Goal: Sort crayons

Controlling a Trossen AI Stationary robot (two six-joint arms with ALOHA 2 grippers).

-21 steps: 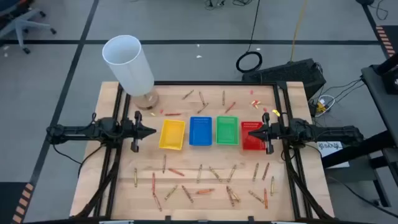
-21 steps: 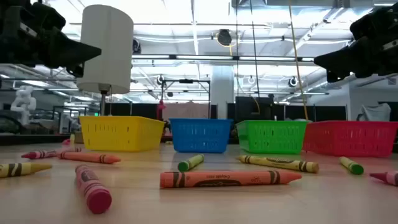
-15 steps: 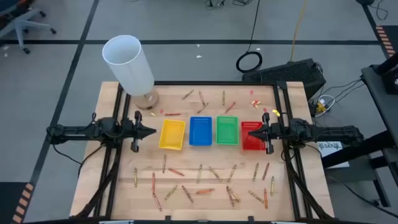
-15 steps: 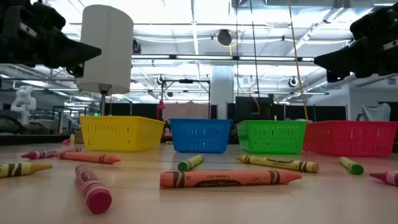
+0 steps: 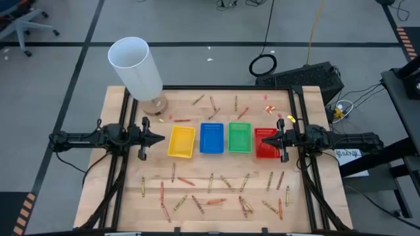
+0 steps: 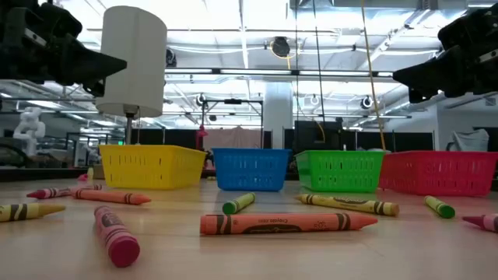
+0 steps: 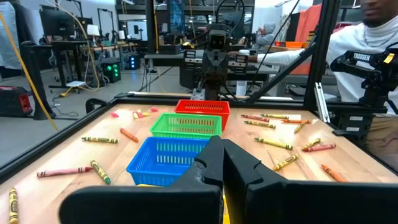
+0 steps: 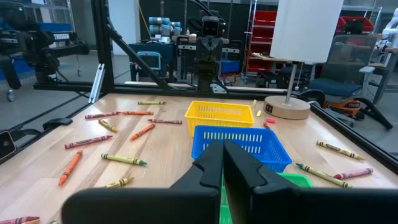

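Observation:
Many crayons lie flat and scattered on the wooden table: several across the near half [image 5: 216, 202] [image 6: 288, 224] and a few behind the trays [image 5: 211, 105]. Four trays stand in a row at mid-table: yellow [image 5: 182, 141], blue [image 5: 211, 137], green [image 5: 239, 137], red [image 5: 265, 145]. My left gripper [image 5: 159, 138] [image 7: 221, 148] hovers shut just left of the yellow tray, pointing level at the row. My right gripper [image 5: 264, 138] [image 8: 222, 147] hovers shut over the red tray, pointing back toward the left. Neither holds anything.
A lamp with a tall white shade [image 5: 134, 64] stands on a round base [image 5: 155, 105] at the far left. Tiny red-pink scraps [image 5: 269, 108] lie at the far right. Dark frame rails [image 5: 298, 111] run along the table's sides. A person [image 7: 367, 43] sits by the table's near right corner.

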